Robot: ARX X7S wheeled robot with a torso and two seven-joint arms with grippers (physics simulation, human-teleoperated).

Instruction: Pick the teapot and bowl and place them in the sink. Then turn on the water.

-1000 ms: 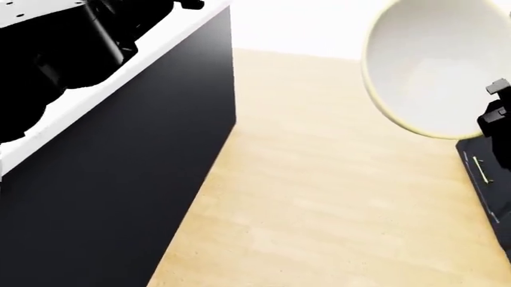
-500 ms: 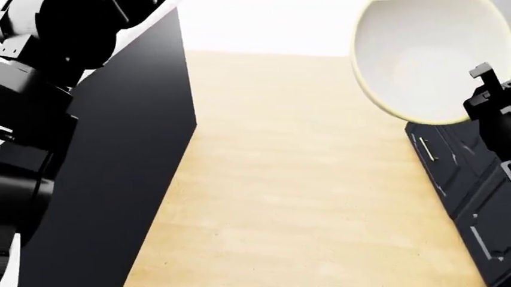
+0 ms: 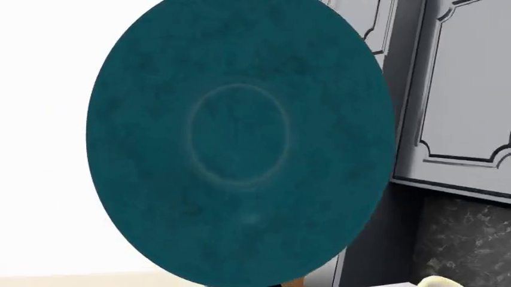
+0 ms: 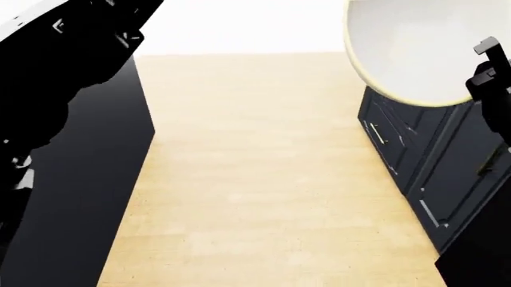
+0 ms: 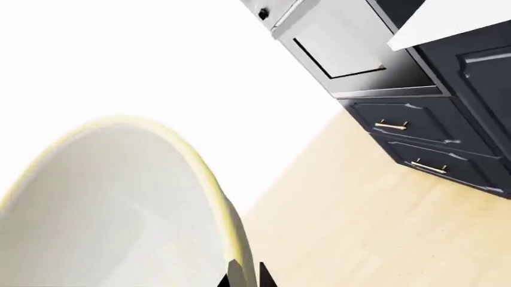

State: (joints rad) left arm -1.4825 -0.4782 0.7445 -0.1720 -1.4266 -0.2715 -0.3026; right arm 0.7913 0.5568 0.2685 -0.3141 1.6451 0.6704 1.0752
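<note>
Much of the scene is cut off or masked. In the head view the left arm is a black mass at the upper left, its gripper not distinguishable, with a dark cabinet block below it running down the left edge. The bowl fills the upper right corner, tilted with its cream interior facing the camera and its top and right side out of frame; the right gripper sits against its rim at the far right, only partly visible. Light wooden floor lies between the block and the dark cabinets with slim handles on the right. The right wrist view adds what the head view lacks: the bowl's yellowish rim passes between two dark fingertips at the frame edge, so the jaws pinch the rim. The left wrist view is almost filled by a round turquoise underside with a ringed foot, probably the teapot seen from below and held close; the jaws are not visible, and I cannot tell their state. Grey panelled doors stand behind it.
</note>
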